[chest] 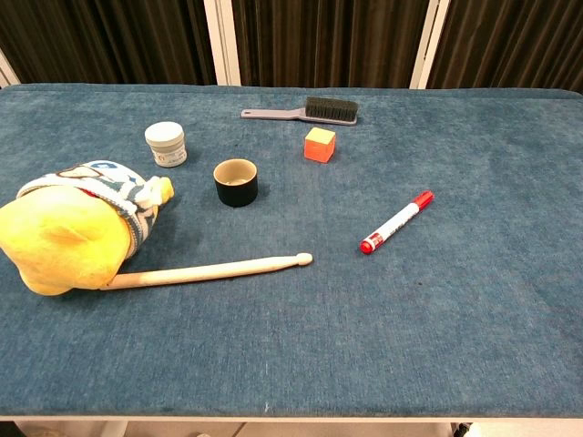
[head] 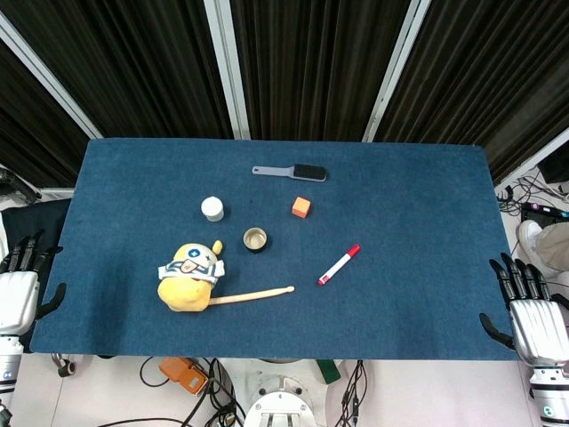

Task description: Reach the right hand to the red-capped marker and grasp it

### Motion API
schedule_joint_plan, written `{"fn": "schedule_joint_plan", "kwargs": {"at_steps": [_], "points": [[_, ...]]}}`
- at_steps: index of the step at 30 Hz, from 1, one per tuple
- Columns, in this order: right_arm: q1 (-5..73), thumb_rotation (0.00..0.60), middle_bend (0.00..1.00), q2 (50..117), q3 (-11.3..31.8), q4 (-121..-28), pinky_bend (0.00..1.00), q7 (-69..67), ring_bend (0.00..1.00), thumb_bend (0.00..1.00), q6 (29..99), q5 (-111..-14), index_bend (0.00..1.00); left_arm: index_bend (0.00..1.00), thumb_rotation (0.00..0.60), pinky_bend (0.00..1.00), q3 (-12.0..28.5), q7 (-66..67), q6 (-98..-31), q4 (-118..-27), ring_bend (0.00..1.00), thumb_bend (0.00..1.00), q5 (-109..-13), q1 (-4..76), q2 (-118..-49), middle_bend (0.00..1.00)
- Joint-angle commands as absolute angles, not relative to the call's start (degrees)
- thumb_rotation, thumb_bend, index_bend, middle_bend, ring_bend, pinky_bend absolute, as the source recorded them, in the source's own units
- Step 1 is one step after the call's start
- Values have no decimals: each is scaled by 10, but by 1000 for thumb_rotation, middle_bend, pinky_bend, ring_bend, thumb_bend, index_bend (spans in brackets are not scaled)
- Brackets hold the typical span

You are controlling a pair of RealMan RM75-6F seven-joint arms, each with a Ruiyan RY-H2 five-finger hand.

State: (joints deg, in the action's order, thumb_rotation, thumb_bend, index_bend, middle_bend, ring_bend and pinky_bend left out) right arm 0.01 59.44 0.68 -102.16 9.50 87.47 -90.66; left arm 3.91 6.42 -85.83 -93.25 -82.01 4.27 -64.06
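Observation:
The red-capped marker (head: 339, 264) (chest: 396, 221) is white with red at both ends and lies diagonally on the blue table, right of centre. My right hand (head: 526, 310) hovers at the table's right front corner, fingers spread and empty, well to the right of the marker. At the left front corner my left hand (head: 21, 280) is likewise open and empty. Neither hand shows in the chest view.
On the blue table (head: 427, 205) lie a yellow plush toy (head: 188, 277), a wooden drumstick (head: 251, 295), a small black cup (head: 255, 238), a white jar (head: 212, 208), an orange cube (head: 301, 207) and a grey brush (head: 290, 172). Dark curtains hang behind.

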Motion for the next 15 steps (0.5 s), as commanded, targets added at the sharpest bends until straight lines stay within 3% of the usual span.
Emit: {"fn": "schedule_joint_plan", "kwargs": {"at_steps": [1,15], "points": [[0,600,26,594,7,-1022,96,95,37,403,875,-906,92,214,600,170,39,64,-860,-932,0,341,-822,42,-640,0],[10,600,26,599,8,-1015,96,95,37,402,855,-899,92,214,600,170,43,67,-864,-937,0,341,-814,40,-645,0]]}}
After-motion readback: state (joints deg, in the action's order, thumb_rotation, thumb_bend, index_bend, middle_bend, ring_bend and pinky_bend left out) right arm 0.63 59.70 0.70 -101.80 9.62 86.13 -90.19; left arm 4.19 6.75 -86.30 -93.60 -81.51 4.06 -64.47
